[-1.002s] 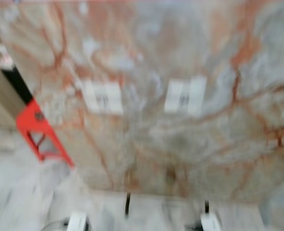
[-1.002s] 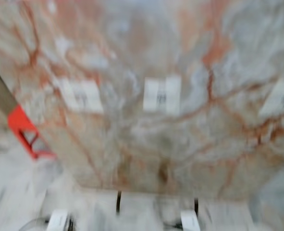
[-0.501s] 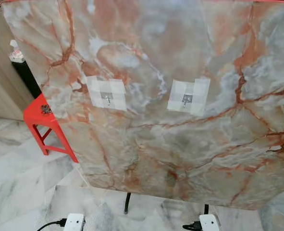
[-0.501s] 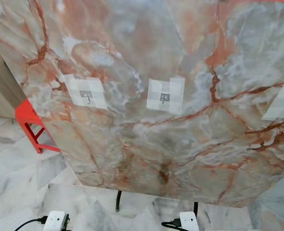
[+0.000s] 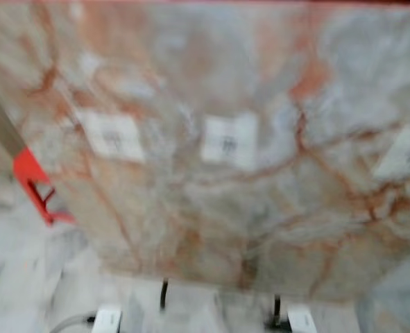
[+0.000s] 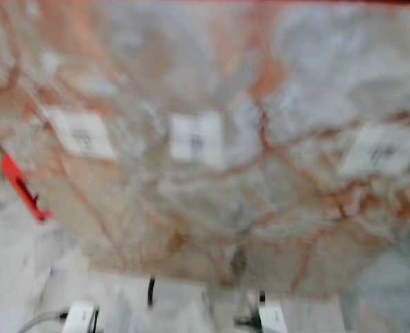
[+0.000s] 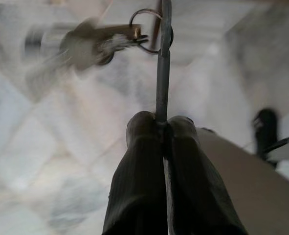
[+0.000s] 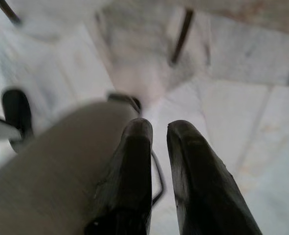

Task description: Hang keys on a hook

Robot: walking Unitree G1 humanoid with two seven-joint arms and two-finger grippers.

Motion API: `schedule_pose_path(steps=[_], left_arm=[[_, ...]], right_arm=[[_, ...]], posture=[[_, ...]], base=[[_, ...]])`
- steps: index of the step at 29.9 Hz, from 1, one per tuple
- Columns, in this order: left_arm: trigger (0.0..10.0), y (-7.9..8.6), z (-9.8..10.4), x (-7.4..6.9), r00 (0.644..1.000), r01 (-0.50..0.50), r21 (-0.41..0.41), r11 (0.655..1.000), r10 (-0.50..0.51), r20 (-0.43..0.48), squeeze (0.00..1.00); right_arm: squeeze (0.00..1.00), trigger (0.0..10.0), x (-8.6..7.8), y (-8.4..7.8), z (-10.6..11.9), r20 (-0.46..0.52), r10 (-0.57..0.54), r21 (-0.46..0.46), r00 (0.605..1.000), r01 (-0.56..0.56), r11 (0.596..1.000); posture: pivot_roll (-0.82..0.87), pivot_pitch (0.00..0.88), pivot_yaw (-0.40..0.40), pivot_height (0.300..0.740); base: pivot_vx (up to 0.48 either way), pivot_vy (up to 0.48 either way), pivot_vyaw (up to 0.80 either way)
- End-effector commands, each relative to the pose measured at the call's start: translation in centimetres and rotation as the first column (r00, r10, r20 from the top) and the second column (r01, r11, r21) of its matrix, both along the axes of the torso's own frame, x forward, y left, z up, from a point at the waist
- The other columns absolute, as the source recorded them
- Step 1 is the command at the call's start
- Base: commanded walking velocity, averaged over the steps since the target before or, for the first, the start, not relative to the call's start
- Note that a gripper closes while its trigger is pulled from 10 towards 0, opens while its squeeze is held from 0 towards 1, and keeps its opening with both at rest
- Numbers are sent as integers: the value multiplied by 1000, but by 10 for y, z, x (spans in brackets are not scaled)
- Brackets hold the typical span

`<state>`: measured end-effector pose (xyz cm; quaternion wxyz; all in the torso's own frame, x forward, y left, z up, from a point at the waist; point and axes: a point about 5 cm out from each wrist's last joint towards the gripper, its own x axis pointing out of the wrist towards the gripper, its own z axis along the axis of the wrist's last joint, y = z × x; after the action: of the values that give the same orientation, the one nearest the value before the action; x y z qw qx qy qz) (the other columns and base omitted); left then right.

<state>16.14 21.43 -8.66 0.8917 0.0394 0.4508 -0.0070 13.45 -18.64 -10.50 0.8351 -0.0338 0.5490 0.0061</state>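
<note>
Marble board (image 5: pixel 260 208) ahead; left claw (image 7: pixel 161 122) pinches keys (image 7: pixel 85 44).

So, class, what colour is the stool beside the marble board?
Red: the stool shows best in the left eye view, though blurred.

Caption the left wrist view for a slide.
Left gripper pinches a strap carrying a key ring with keys above marble floor.

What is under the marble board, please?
Under the marble board, two dark legs stand on the pale floor, with white parts of the robot's two arms nearby. The board covers everything behind it.
</note>
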Motion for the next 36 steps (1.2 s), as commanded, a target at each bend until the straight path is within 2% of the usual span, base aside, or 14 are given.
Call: schedule_pose_path(steps=[1,6,8,11,12,13,16,19,23,26,28,31,35,36], left_arm=[[10000,7,0,-4,1000,-7,23,1000,7,1,0],[10000,8,4,1,997,-14,61,998,10,72,0],[10000,14,37,46,953,28,59,998,-44,301,0],[10000,21,50,51,923,25,43,999,-40,383,0],[10000,27,56,51,913,62,26,998,-68,402,0],[10000,35,62,49,904,122,50,991,-132,406,0],[10000,44,68,48,894,165,87,982,-186,407,0],[10000,48,82,47,868,256,77,964,-264,422,0],[10000,45,97,43,812,448,77,891,-441,382,0],[10000,61,121,52,803,439,77,895,-430,412,0],[10000,71,151,63,768,460,92,883,-448,458,0],[10000,74,173,67,735,504,117,856,-496,462,0],[10000,81,201,72,715,503,160,849,-513,475,0],[10000,81,201,72,715,503,160,849,-513,475,0]], right_arm=[[0,10000,1,2,0,0,-1,7,1000,1,1000],[0,10000,1,2,0,-3,4,6,1000,-4,1000],[0,10000,1,3,0,-3,5,8,1000,-5,1000],[0,10000,1,3,0,-2,6,8,1000,-6,1000],[0,10000,1,2,0,-3,9,7,1000,-9,1000],[0,10000,1,2,0,-6,15,3,1000,-15,1000],[0,10000,1,2,0,-7,20,2,1000,-20,1000],[0,10000,2,8,0,-7,30,9,1000,-29,1000],[0,10000,4,17,-1,-3,41,18,999,-41,999],[0,10000,5,22,-1,-1,66,15,998,-66,998],[0,10000,6,23,0,2,60,15,998,-60,998],[0,10000,11,23,1,10,60,14,998,-60,998],[0,10000,17,23,4,19,67,12,998,-67,998],[0,10000,17,23,4,19,67,12,998,-67,998]], posture=[[-102,59,5,740],[-99,58,7,740],[-100,57,8,740],[-100,57,7,740],[-90,56,4,740],[-84,54,3,740],[-80,53,2,740],[-77,47,2,740],[-80,41,1,740],[-78,37,-1,740],[-73,26,2,740],[-73,21,3,740],[-72,16,1,740],[-72,16,1,740]], base=[[0,0,0],[0,0,0],[0,0,0],[0,0,0],[0,0,0],[0,0,0],[0,0,0],[0,0,0],[0,0,0],[0,0,0],[0,0,0],[0,0,0],[0,0,0],[0,0,0]])
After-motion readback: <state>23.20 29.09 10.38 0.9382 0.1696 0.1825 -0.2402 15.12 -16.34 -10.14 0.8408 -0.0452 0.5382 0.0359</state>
